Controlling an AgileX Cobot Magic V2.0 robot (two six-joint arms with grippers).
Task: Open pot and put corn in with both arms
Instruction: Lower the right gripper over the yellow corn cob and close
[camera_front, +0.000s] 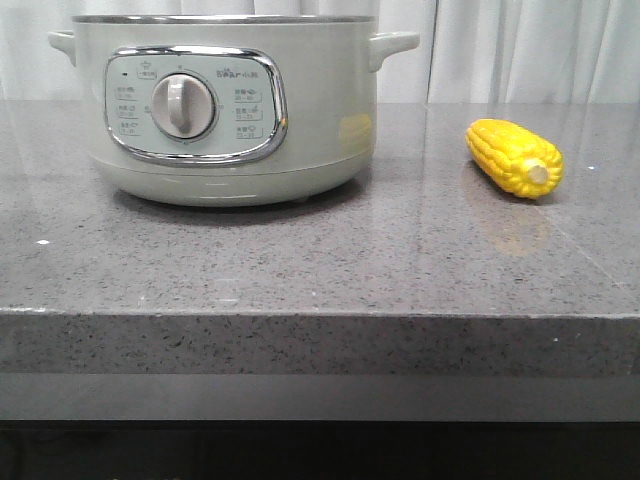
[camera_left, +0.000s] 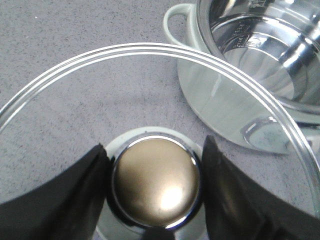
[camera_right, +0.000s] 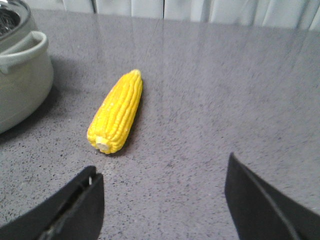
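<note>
The pot (camera_front: 225, 110) is seen uncovered, its steel bowl bare. The corn (camera_front: 515, 157) lies on the counter (camera_front: 320, 270) at the pot's three o'clock, well apart. The lid (camera_left: 150, 65) is held by its knob (camera_left: 156, 181) in the closed left gripper (camera_left: 156, 192). The right gripper (camera_right: 162, 200) is spread wide and empty near the corn. Judged next: the cob is to be straddled and pinched.

I see the pot (camera_front: 225, 110) in glossy pale-green plastic with a chrome-framed panel; its inner bowl (camera_left: 265, 45) is mirror-bright steel. The lid (camera_left: 150, 85) is clear glass, its knob (camera_left: 156, 186) brushed brass-toned metal. The countertop (camera_front: 400, 260) is speckled grey stone, polished. At three o'clock of the pot, the corn (camera_front: 514, 156) looks shiny and ridged.
</note>
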